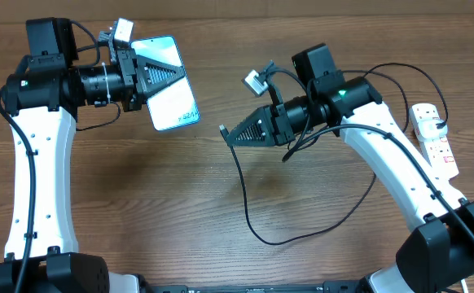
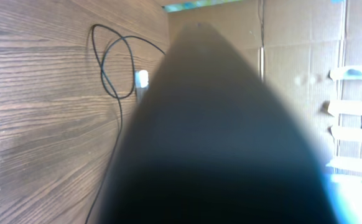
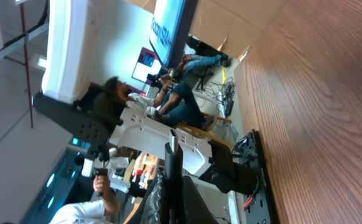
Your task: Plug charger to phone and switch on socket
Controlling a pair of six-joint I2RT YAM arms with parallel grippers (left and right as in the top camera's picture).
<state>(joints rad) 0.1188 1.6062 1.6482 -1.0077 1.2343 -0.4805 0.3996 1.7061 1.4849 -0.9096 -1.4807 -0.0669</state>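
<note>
Nearest me, the charger [image 1: 263, 240] loops its black cable over the table [image 1: 155, 212] and rises to the right gripper [image 1: 229, 133], which is clamped on the plug end with the tip pointing back and slightly left. A short gap separates that tip from the phone [image 1: 172, 106], farther back and left, held tilted in the pinched left gripper [image 1: 172, 75]. A dark blur fills most of my left wrist view. The socket [image 1: 434, 134] lies at the right edge, just beyond my right arm, well apart from both grippers.
</note>
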